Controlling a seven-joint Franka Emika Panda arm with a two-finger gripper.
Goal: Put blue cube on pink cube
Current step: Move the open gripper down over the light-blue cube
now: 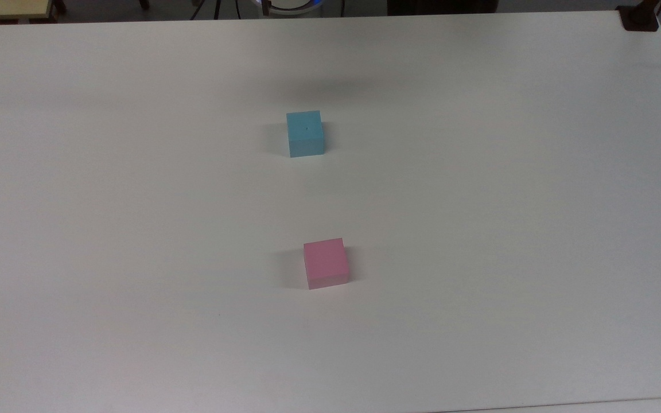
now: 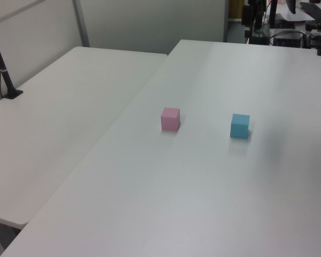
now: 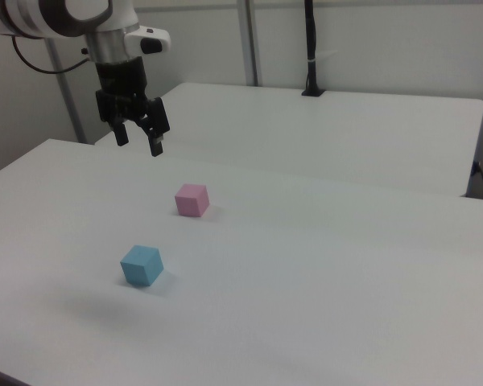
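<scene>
Nothing was done yet: gripper (image 3: 138, 138) hung high, fingers spread and empty, while blue cube (image 1: 305, 133) sat on the table (image 1: 508, 229), well apart from pink cube (image 1: 325, 263); grasp, lift, stacking all remained.

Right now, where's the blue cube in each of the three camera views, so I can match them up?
Top view: the blue cube sits just above centre on the white table, above the pink cube.
Left view: right of centre, to the right of the pink cube.
Right view: lower left, below and left of the pink cube.
Shared landmark: the pink cube, apart from it.
</scene>
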